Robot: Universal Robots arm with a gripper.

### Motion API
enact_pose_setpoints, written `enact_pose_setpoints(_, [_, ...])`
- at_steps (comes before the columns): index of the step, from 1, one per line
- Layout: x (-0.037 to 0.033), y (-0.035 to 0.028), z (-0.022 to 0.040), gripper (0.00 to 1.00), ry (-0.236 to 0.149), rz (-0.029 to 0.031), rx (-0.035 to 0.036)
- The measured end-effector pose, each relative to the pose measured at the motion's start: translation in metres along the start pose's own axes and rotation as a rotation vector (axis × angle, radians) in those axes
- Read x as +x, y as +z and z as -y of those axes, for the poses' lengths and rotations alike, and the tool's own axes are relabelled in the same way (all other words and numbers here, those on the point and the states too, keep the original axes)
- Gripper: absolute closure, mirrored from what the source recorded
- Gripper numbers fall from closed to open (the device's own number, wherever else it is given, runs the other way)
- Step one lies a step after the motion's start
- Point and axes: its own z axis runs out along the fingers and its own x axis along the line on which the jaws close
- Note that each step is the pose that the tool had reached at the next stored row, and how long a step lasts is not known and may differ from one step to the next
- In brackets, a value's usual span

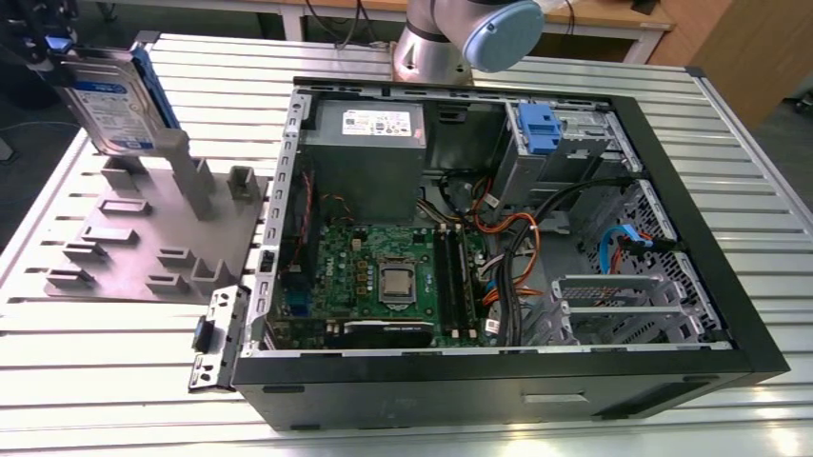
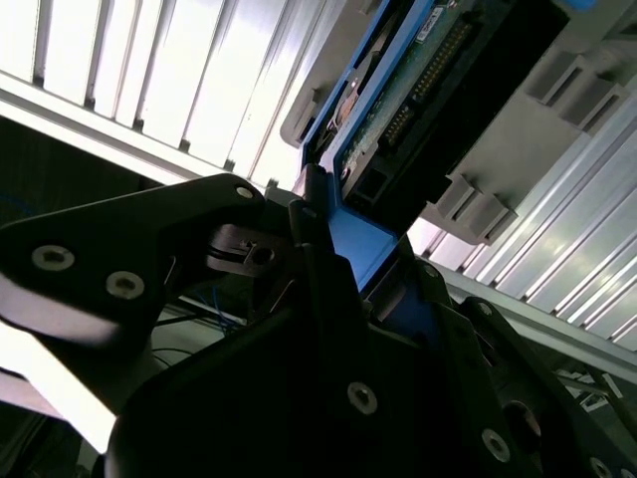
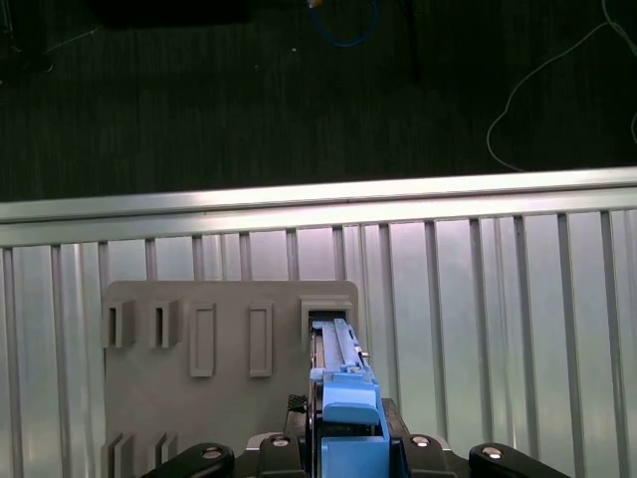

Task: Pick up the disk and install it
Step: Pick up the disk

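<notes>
Gripper pinches the disk by its blue top rail and holds it upright at a slot of the grey fixture plate. Whether the lower edge touches the plate, I cannot tell. To the exterior view's right stands the open computer case on the slatted table.

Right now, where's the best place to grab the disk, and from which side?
By its top edge, on the blue rail, coming straight down from above. The disk stands on edge at the grey holder, so the thin top is free and its two flat sides suit a pinch. The gripper is shut on it there.
</notes>
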Motion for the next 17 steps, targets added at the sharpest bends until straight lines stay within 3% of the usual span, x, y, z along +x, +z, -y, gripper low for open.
enact_pose_setpoints(17, [-0.0004,-0.0090,-0.0001,0.64,0.000,0.0001,0.0001])
